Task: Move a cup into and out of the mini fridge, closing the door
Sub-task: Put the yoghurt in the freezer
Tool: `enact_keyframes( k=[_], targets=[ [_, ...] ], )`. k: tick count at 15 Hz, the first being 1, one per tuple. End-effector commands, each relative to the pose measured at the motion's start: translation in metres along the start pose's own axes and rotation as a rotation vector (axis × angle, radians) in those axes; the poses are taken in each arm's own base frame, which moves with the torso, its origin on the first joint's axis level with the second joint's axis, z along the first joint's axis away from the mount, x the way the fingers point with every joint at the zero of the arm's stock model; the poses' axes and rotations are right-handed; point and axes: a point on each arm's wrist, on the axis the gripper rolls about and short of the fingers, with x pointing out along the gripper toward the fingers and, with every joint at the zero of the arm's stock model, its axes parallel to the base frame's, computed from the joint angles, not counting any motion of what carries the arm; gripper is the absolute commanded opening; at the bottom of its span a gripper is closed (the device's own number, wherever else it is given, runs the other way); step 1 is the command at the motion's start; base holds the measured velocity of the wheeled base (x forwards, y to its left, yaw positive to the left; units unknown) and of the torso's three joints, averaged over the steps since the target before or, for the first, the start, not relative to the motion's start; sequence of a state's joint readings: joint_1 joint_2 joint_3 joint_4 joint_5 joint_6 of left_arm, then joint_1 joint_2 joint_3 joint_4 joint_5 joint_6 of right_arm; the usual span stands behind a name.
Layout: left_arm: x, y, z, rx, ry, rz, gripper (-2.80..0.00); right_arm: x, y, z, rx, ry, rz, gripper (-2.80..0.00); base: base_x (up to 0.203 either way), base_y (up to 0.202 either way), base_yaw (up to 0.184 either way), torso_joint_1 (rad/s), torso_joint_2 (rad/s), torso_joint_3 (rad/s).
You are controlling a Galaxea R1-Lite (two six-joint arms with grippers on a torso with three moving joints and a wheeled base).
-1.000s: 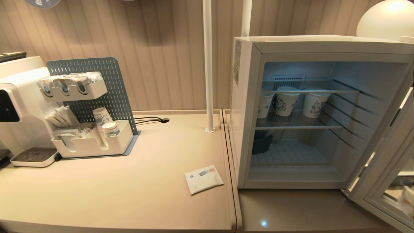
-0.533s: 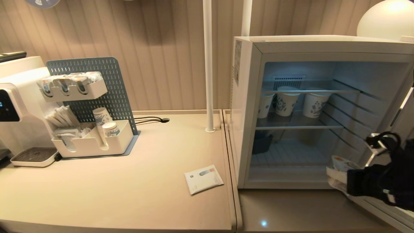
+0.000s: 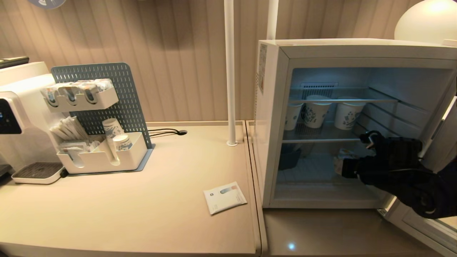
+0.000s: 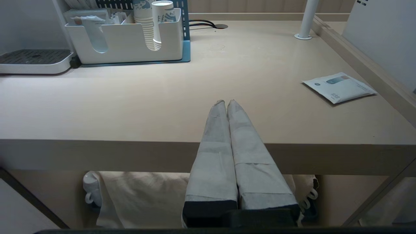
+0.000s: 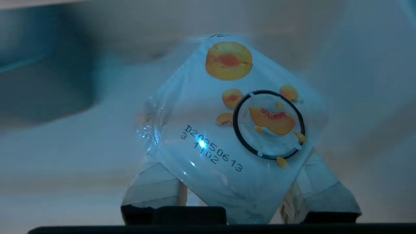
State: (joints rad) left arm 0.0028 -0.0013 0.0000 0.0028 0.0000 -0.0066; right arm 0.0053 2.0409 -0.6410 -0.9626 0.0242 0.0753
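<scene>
The mini fridge stands on the right of the counter, with its door swung open to the right. My right gripper reaches into the lower compartment, under the glass shelf, and is shut on the cup. In the right wrist view the cup's foil lid with peach pictures fills the gap between the taped fingers of the right gripper. I cannot tell whether the cup touches the fridge floor. My left gripper is shut and empty, parked low at the counter's front edge.
Three paper cups stand on the fridge's lower shelf, and a dark container sits in its lower left. On the counter lie a white sachet, a cup organiser, a coffee machine and a white pole.
My right arm came into view from the lower right and carried the cup down and left, from in front of the fridge into its lower compartment. The left arm stayed still.
</scene>
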Motion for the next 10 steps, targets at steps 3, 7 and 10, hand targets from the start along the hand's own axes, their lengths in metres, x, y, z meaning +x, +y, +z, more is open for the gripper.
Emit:
enact_keyframes(
  k=[3,7,10],
  targets=[
    [0.000,0.000,0.000,-0.001,0.002,0.000,-2.80,0.044,-0.019,-0.016,0.020,0.038,-0.064,-2.80,0.000,0.000,0.000,0.000,0.00,0.000],
    [0.000,0.000,0.000,-0.001,0.002,0.000,-2.80,0.060,-0.022,-0.022,0.015,0.052,-0.072,-2.80,0.000,0.000,0.000,0.000,0.00,0.000],
    [0.000,0.000,0.000,-0.001,0.002,0.000,-2.80,0.063,-0.024,-0.021,0.010,0.065,-0.077,-2.80,0.000,0.000,0.000,0.000,0.00,0.000]
  ],
)
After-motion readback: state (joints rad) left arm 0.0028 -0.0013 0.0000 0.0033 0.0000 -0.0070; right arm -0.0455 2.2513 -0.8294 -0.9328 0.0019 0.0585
